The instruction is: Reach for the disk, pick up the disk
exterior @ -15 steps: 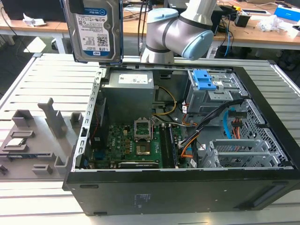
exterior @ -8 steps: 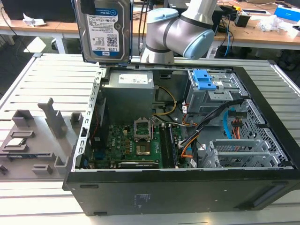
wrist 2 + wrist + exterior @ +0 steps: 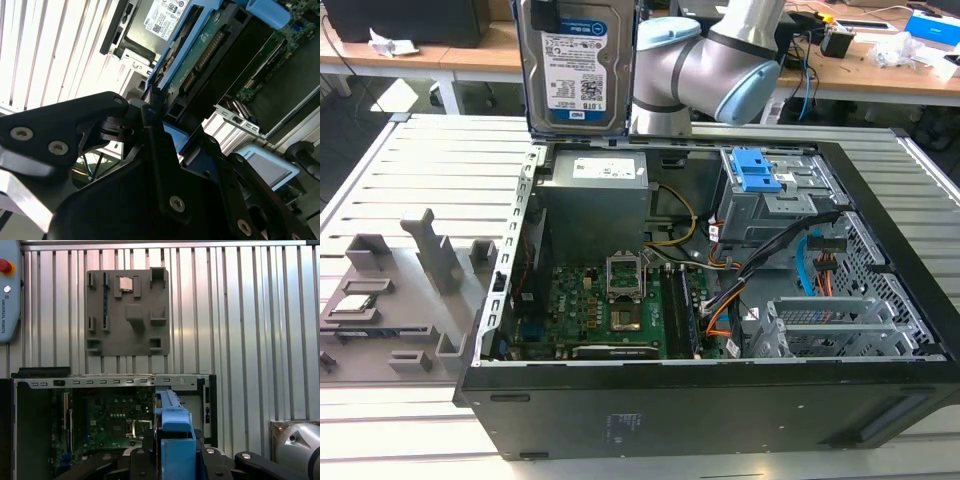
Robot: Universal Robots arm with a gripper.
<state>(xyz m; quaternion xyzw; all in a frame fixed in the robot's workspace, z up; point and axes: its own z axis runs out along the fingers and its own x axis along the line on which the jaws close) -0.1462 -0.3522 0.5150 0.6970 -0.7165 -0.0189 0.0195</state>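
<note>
Pincer (image 3: 177, 456) tight around one disk (image 3: 575, 65)

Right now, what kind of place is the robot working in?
Probably a robotics lab or repair workshop: an open computer case sits on a slatted metal table, the arm holds the disk in the air, and desks with cables stand behind.

Disk (image 3: 575, 70) clear above case (image 3: 700, 410); cables (image 3: 772, 255), drive cage (image 3: 770, 205) crowd interior.
</note>
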